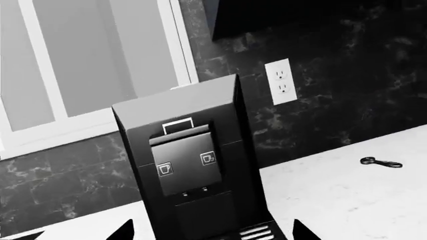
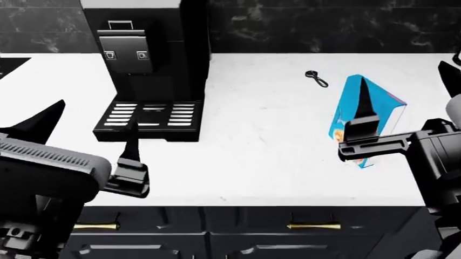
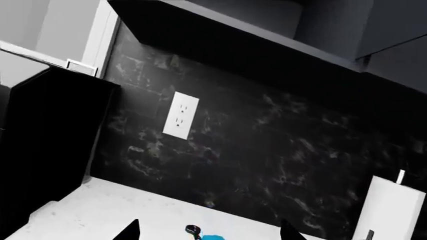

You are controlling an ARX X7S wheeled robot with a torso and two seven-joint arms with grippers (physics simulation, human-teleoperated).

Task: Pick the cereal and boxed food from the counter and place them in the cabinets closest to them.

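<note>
Right gripper partly hiding cereal

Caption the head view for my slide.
Both grippers open above the white counter: right gripper over the cereal, left gripper near the coffee machine.

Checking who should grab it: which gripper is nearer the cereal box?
Right. The right gripper hangs over the cereal box; the left gripper is across the counter, by the coffee machine.
</note>
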